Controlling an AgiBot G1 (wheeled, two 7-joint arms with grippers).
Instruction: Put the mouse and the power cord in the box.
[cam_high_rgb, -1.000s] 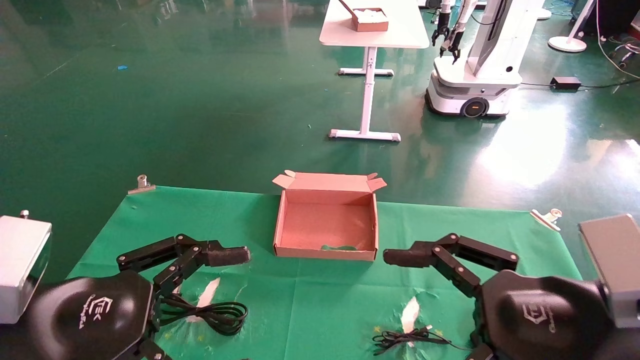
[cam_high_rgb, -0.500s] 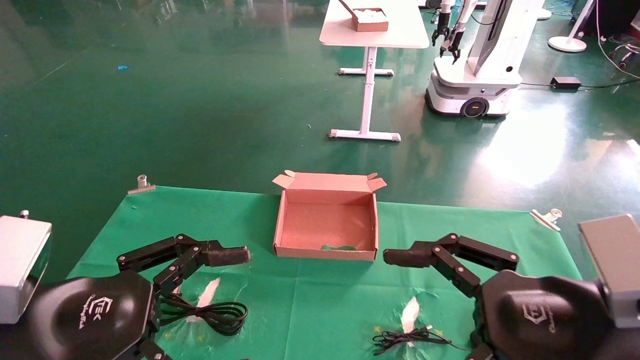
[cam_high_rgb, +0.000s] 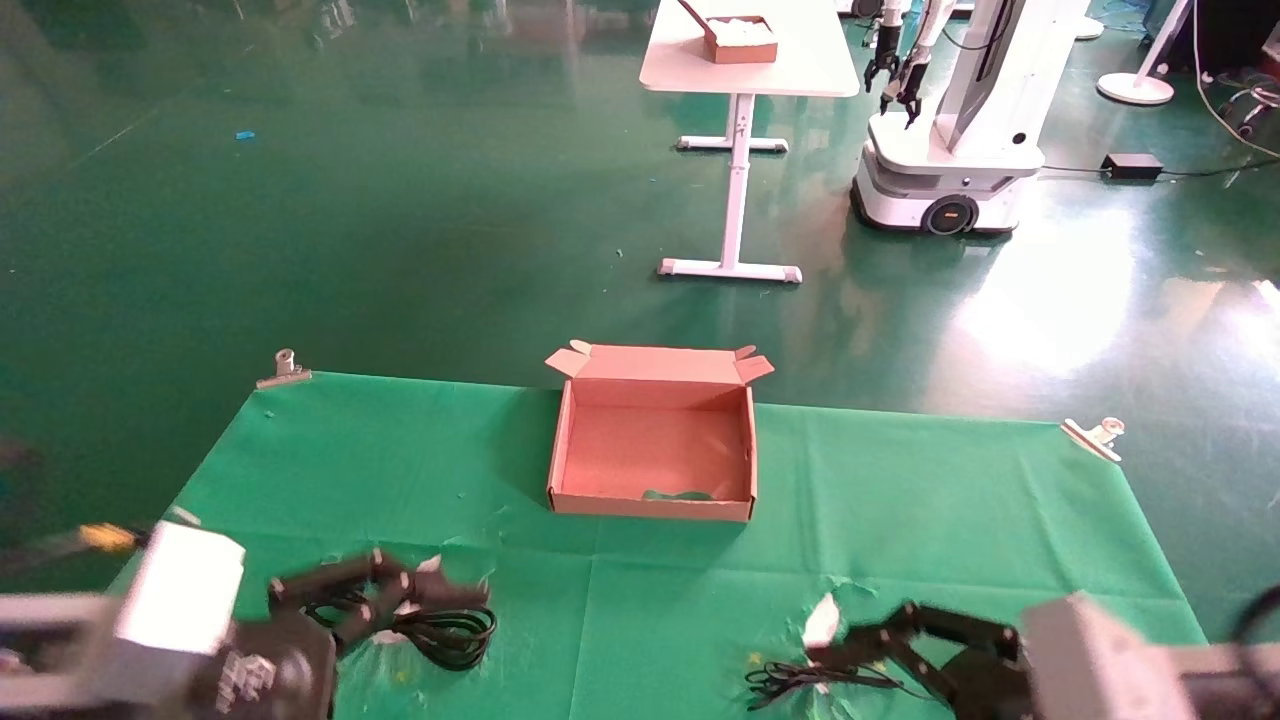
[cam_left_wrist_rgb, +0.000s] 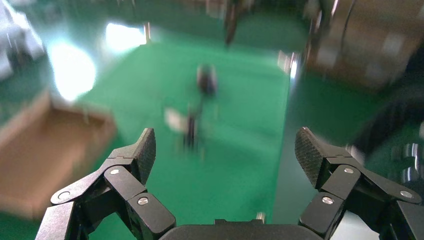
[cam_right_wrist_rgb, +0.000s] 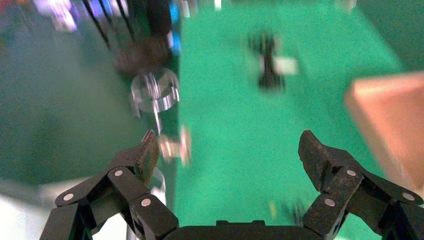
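Box (cam_high_rgb: 652, 440): open, nothing inside, mid-table toward the far edge; small flaps along its far rim, near wall low.
Cord (cam_high_rgb: 440, 632): looped on the cloth (cam_high_rgb: 600, 620) near the front edge, on the robot's left, well apart from the box.
Mouse wire (cam_high_rgb: 800, 678): a thin black tangle near the front edge on the right side — the mouse body itself I cannot make out here. In the left wrist view a blurred dark lump (cam_left_wrist_rgb: 206, 80) lies across the table, perhaps the mouse.
Left gripper (cam_high_rgb: 400, 598): low over the cord's loops, fingers spread wide in the wrist view (cam_left_wrist_rgb: 226, 152) (whether they touch the cord cannot be told).
Right gripper (cam_high_rgb: 850, 655): low by the front edge, right at the wire tangle; jaws spread wide in its wrist view (cam_right_wrist_rgb: 230, 155), nothing between them.
Open room: bare green cloth between the two cables, and between each cable and the box's near wall.
Edges: metal clips (cam_high_rgb: 285, 368) pin the cloth at both far corners; beyond the far edge, floor, a white table and another robot.
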